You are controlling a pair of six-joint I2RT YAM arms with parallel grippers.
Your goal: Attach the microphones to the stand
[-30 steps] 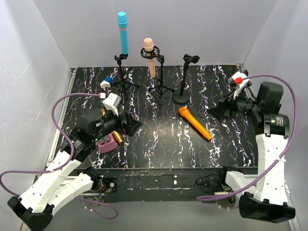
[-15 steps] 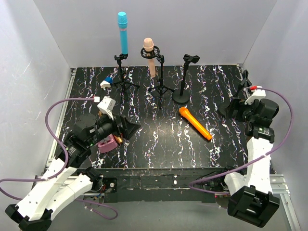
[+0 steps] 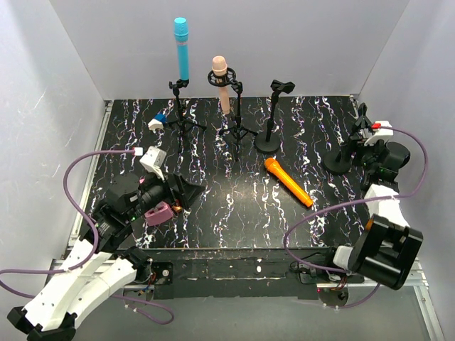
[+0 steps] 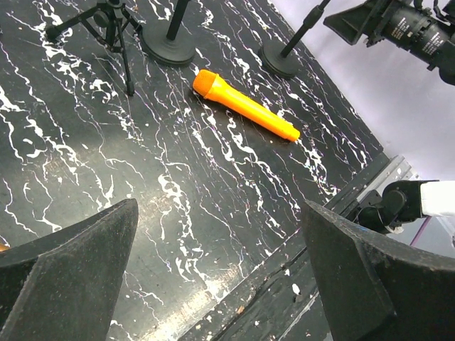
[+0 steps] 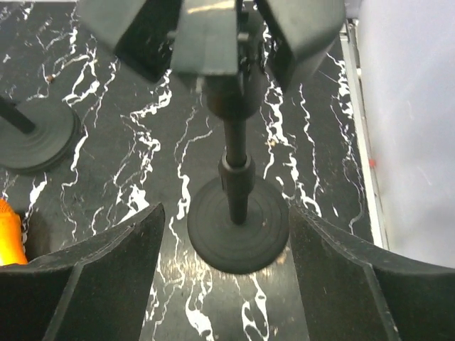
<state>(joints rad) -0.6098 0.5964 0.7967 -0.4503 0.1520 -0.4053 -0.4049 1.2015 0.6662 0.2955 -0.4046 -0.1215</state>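
The cyan microphone [image 3: 182, 46] stands in a tripod stand [image 3: 178, 106] at the back. The pale pink microphone [image 3: 221, 84] sits in the second tripod stand [image 3: 237, 121]. The orange microphone [image 3: 288, 182] lies flat on the table; it also shows in the left wrist view [image 4: 245, 105]. The golden-brown microphone [image 3: 175, 205] is mostly hidden under my left gripper [image 3: 188, 190], which is open and empty [image 4: 224, 284]. Two round-base stands are empty, one in the middle [image 3: 274, 114] and one at the right [image 3: 341, 160]. My right gripper [image 3: 353, 150] is open, its fingers either side of the right stand's pole.
A flat pink boxy object [image 3: 158, 212] lies beside the left wrist. A small blue and white object [image 3: 158, 121] lies at the back left. White walls close in three sides. The table's front edge [image 4: 284, 263] is near the left gripper.
My right arm has drawn back to the right and turned, so its open gripper now is at the right stand's pole. My left gripper has shifted slightly toward the front.
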